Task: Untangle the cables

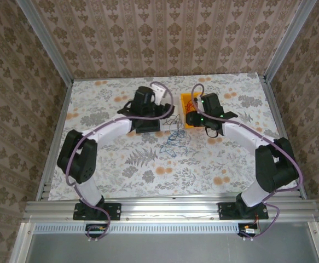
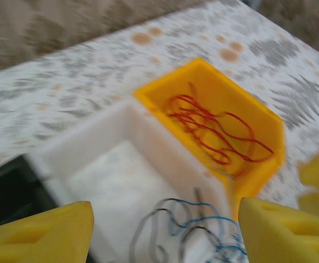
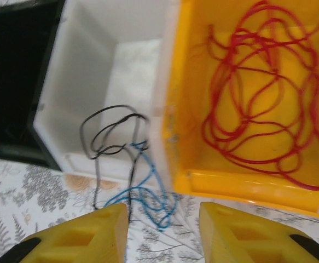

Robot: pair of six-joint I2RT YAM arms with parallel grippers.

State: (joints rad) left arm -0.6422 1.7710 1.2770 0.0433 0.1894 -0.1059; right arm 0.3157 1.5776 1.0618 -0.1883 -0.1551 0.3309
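Observation:
A loose tangle of blue and dark cables point(image 1: 173, 133) lies on the table and drapes up over the front wall of the white bin point(image 3: 93, 60). The dark cable point(image 3: 111, 130) loops against that wall, and the blue cable point(image 3: 148, 197) spreads on the table below it. A red cable point(image 3: 263, 93) is bunched inside the yellow bin point(image 3: 241, 183). My left gripper point(image 2: 164, 235) is open above the white bin point(image 2: 121, 181), with the blue and dark strands point(image 2: 203, 224) between its fingers. My right gripper point(image 3: 164, 233) is open just in front of the bins, with the blue loops near its left finger point(image 3: 77, 235).
A black bin point(image 3: 17, 76) stands to the left of the white one. The three bins sit in a row at the back middle of the floral table point(image 1: 148, 164). Metal frame rails point(image 1: 170, 209) run along the near edge, and papered walls enclose the cell.

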